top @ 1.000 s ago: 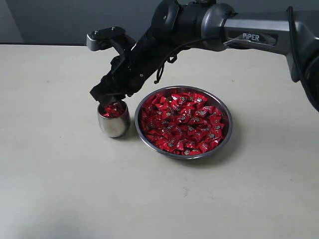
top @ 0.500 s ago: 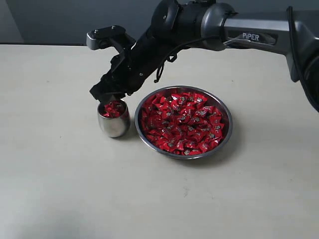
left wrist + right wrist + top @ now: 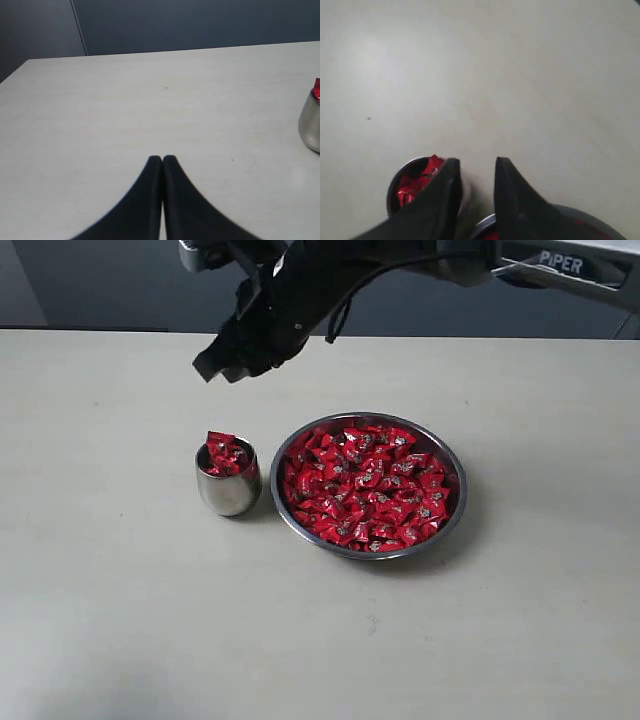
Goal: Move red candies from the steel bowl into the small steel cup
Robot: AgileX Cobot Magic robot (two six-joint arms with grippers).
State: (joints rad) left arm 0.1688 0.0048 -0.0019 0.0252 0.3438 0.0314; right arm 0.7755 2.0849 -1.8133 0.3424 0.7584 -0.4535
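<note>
Steel cup (image 3: 228,492) brimful; right pincer (image 3: 220,370) above, narrow gap, empty; left pincer (image 3: 162,158) closed.

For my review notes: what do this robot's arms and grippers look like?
The right arm is mostly black, with a grey link bearing white PiPER lettering and a thin black cable looping beside it. The right gripper and left gripper both have matt black fingers that taper to rounded tips. The left arm itself is out of view.
</note>
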